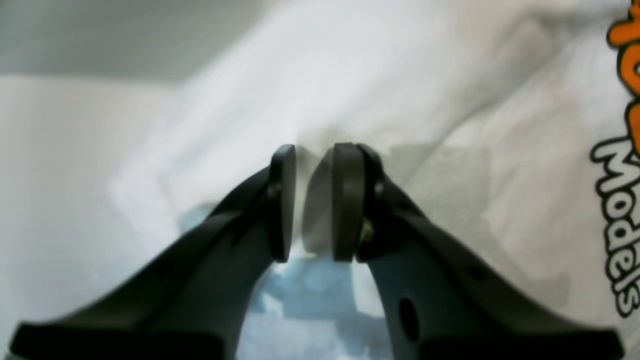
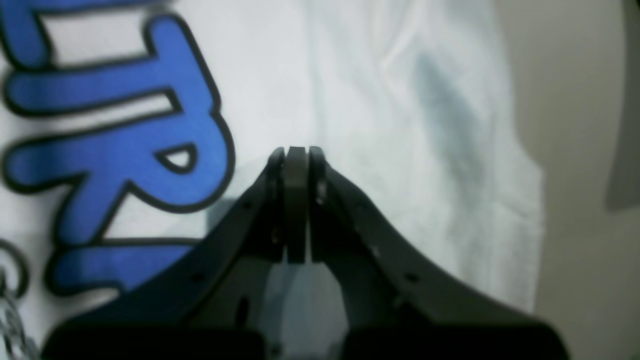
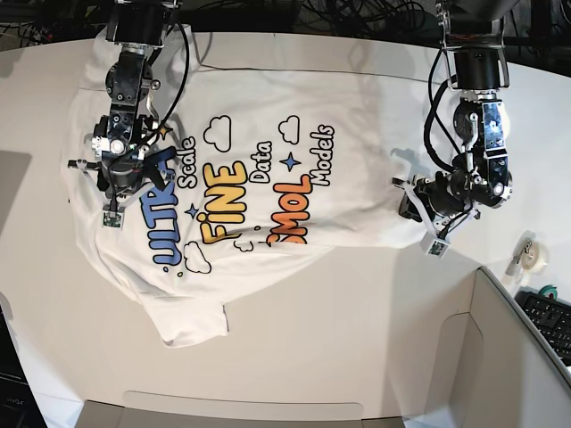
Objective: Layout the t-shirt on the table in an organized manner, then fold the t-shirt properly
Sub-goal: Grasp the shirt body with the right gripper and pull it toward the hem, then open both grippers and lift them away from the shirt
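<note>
Base view: the white printed cotton t-shirt (image 3: 259,169) has part of its orange lettering tucked under a fold at the lower hem; the word reads only in part. The black right arm (image 3: 125,107) covers the shirt's shoulder area and the end of the blue lettering. A small roll-like white object (image 3: 533,256) at the frame's right is too small to identify. The black keyboard (image 3: 549,316) is cut by the right edge.

Left wrist view: heavily blurred; orange letters cut by the right edge. The bluish patch beneath the black left gripper (image 1: 314,202) is indistinct.

Right wrist view: blue letters cut at the left edge.
</note>
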